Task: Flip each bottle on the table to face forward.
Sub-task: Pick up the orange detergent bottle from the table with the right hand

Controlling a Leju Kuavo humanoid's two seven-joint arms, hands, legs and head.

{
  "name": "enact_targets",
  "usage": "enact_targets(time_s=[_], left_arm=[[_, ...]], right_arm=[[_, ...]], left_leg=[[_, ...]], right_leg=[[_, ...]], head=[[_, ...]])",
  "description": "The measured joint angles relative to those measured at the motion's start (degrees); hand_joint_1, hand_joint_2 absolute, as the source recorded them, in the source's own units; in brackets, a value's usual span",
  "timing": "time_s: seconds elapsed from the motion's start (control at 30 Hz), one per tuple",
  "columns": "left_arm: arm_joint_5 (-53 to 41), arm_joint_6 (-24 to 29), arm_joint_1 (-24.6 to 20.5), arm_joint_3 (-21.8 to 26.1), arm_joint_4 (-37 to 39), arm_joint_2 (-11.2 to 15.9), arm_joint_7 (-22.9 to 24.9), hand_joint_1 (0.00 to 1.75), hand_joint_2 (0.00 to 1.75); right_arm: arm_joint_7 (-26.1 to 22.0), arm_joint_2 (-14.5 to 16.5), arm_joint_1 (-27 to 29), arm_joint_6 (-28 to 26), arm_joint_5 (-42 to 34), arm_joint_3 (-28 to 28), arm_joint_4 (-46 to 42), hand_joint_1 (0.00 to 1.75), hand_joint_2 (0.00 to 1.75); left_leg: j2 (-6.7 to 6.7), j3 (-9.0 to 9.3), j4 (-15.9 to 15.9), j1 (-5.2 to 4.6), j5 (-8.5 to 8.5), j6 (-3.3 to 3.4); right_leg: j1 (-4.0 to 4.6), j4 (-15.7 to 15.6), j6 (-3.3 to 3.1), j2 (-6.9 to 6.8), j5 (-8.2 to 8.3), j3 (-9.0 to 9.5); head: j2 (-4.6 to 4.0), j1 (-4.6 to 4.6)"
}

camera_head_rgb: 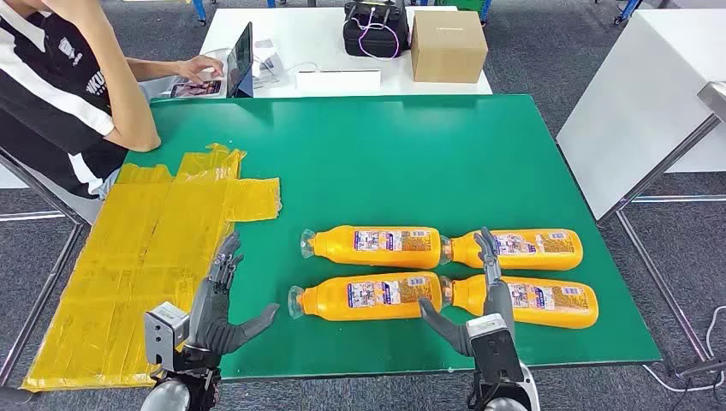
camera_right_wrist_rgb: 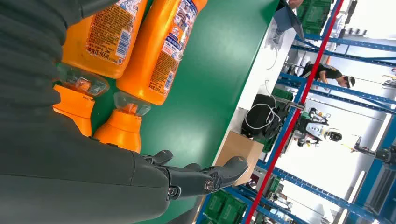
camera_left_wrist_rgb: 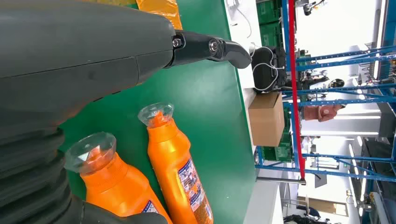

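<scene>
Head view shows my left hand (camera_head_rgb: 224, 304) and right hand (camera_head_rgb: 484, 295) spread wide and holding nothing at the near edge of the green table (camera_head_rgb: 411, 145). Just beyond lie four orange bottles (camera_head_rgb: 377, 298), two rows of two. They look full, heavy and slick, so I'd grip each round its labelled middle.

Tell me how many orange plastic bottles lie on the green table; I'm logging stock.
4, in two rows: far left, far right, near left, near right. None seems hidden.

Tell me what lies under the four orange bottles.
The green table mat lies directly under all four orange bottles. What the mat itself covers cannot be seen.
</scene>
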Motion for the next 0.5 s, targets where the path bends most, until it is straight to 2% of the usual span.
enact_targets(time_s=[0.27, 0.3, 0.4, 0.43, 0.5], left_arm=[[0.0, 0.0, 0.0, 0.01, 0.0, -0.01, 0.0, 0.0, 1.75], [0.0, 0.0, 0.0, 0.01, 0.0, -0.01, 0.0, 0.39, 1.75], [0.0, 0.0, 0.0, 0.0, 0.0, -0.01, 0.0, 1.7, 1.75], [0.0, 0.0, 0.0, 0.0, 0.0, -0.01, 0.0, 1.75, 1.75], [0.0, 0.0, 0.0, 0.0, 0.0, -0.01, 0.0, 1.75, 1.75]], right_arm=[[-0.01, 0.0, 0.0, 0.0, 0.0, 0.01, 0.0, 0.0, 1.75], [-0.01, 0.0, 0.0, 0.0, 0.0, 0.01, 0.0, 0.18, 1.75], [0.0, 0.0, 0.0, 0.01, 0.0, 0.01, 0.0, 1.49, 1.75], [0.0, 0.0, 0.0, 0.01, 0.0, 0.01, 0.0, 1.75, 1.75], [0.0, 0.0, 0.0, 0.01, 0.0, 0.01, 0.0, 1.75, 1.75]], left_leg=[[0.0, 0.0, 0.0, 0.0, 0.0, 0.0], [0.0, 0.0, 0.0, 0.0, 0.0, 0.0], [0.0, 0.0, 0.0, 0.0, 0.0, 0.0], [0.0, 0.0, 0.0, 0.0, 0.0, 0.0], [0.0, 0.0, 0.0, 0.0, 0.0, 0.0]], right_leg=[[0.0, 0.0, 0.0, 0.0, 0.0, 0.0], [0.0, 0.0, 0.0, 0.0, 0.0, 0.0], [0.0, 0.0, 0.0, 0.0, 0.0, 0.0], [0.0, 0.0, 0.0, 0.0, 0.0, 0.0], [0.0, 0.0, 0.0, 0.0, 0.0, 0.0]], head=[[0.0, 0.0], [0.0, 0.0], [0.0, 0.0], [0.0, 0.0], [0.0, 0.0]])
